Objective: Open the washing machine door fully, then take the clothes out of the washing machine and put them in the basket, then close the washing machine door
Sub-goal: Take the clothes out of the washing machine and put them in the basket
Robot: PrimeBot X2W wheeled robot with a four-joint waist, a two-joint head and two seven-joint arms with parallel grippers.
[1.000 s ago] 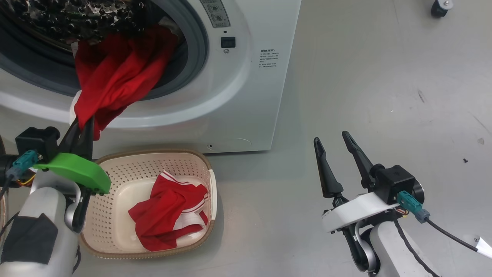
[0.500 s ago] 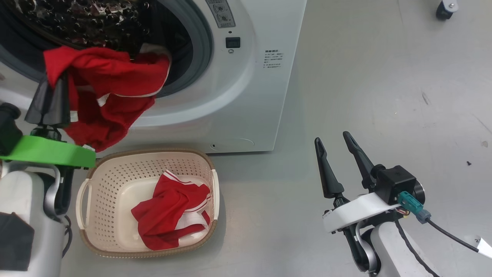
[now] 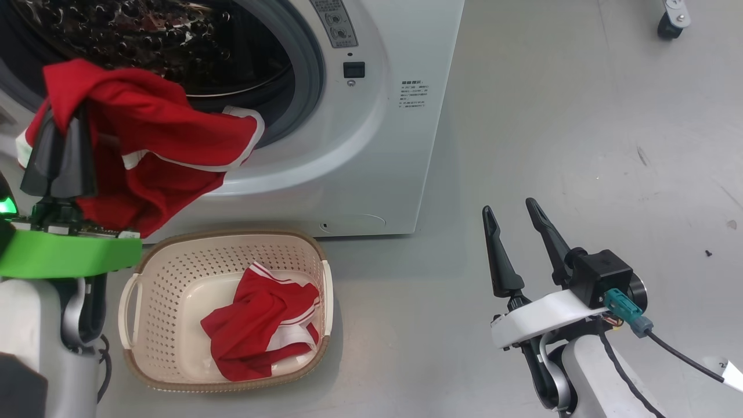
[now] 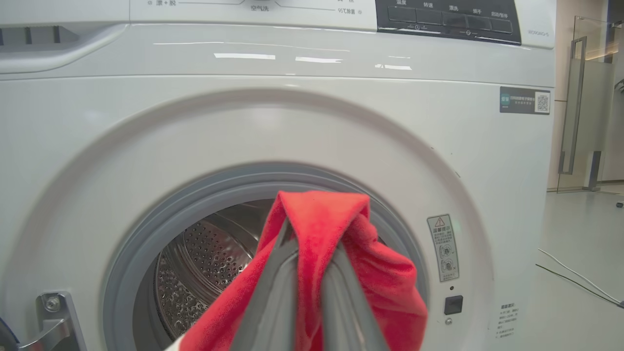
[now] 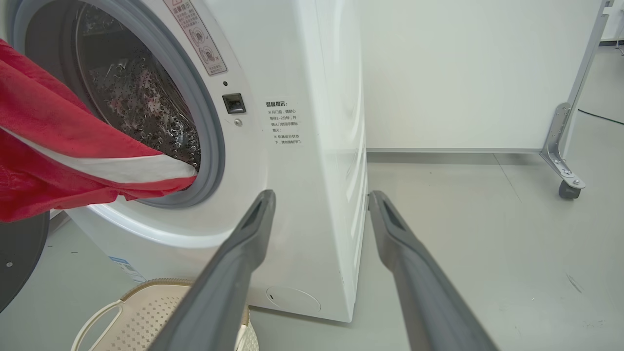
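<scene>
The white washing machine (image 3: 377, 116) stands with its drum mouth (image 3: 174, 46) uncovered. My left gripper (image 3: 62, 119) is shut on a red garment (image 3: 157, 145) with white trim, held in front of the mouth's lower left. The cloth drapes over the fingers (image 4: 273, 302), and its far end rests on the grey rubber ring. A second red garment (image 3: 255, 325) lies in the cream basket (image 3: 174, 278) on the floor below. My right gripper (image 3: 509, 206) stands open and empty, right of the basket. A dark rounded panel (image 5: 19, 253) may be the door; I cannot tell.
Grey floor stretches to the right of the machine. A caster wheel (image 3: 667, 17) on a metal frame (image 5: 560, 146) stands at the far right by a white wall. A door hinge (image 4: 48, 317) shows on the machine's left side.
My left gripper has drawn the red garment up and out of the drum toward the left, so only its end still touches the mouth. The camera shifted slightly. The right arm stayed put.
</scene>
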